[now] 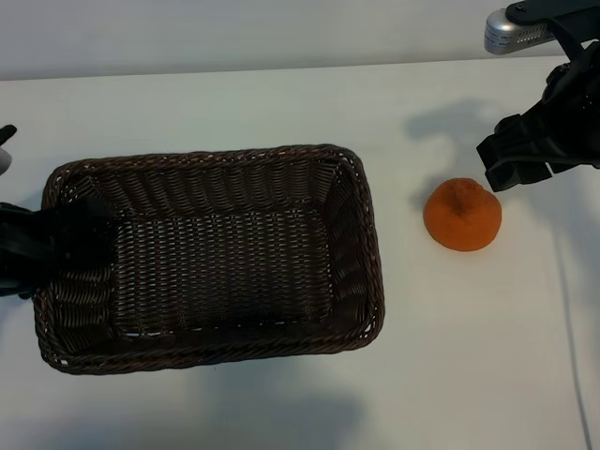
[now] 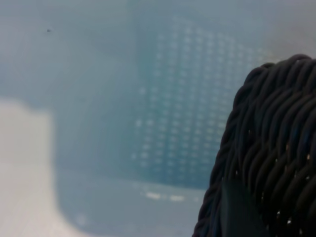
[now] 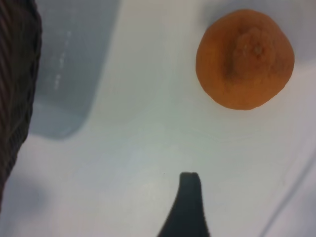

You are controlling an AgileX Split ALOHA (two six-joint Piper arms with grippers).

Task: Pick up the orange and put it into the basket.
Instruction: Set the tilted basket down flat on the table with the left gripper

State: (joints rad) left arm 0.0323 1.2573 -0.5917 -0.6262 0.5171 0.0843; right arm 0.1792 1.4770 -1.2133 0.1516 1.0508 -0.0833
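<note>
The orange (image 1: 462,215) rests on the white table to the right of the basket (image 1: 361,234), puckered stem end up; it also shows in the right wrist view as the orange (image 3: 245,58). My right gripper (image 1: 502,165) hovers just beyond it to the right, open and holding nothing; one dark finger (image 3: 189,202) shows, apart from the fruit. The dark brown woven basket holds nothing. My left gripper (image 1: 58,246) straddles its left rim, shut on the wicker (image 2: 276,138), with a finger (image 2: 239,212) against the weave.
A silver part of the right arm (image 1: 514,33) sticks out at the far right. A thin shadow (image 1: 572,319) runs along the table's right side. The basket's edge (image 3: 15,74) lies a short way from the orange.
</note>
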